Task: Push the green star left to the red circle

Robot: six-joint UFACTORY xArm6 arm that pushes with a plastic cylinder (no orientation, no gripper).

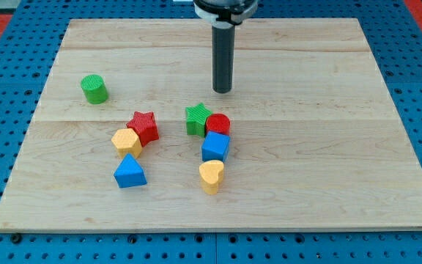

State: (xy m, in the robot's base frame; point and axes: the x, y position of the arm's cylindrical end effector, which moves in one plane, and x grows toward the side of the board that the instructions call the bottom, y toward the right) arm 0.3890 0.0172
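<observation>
The green star (pixel 196 119) lies near the middle of the wooden board (pixel 328 147), touching the left side of the red circle (pixel 218 124). My tip (pixel 223 91) is above and slightly right of both, a short gap away from the red circle and touching neither block.
A blue cube (pixel 215 147) sits just below the red circle, with a yellow heart (pixel 211 176) below it. A red star (pixel 144 126), a yellow hexagon (pixel 126 141) and a blue triangle (pixel 129 172) cluster to the left. A green cylinder (pixel 94 89) stands at the upper left.
</observation>
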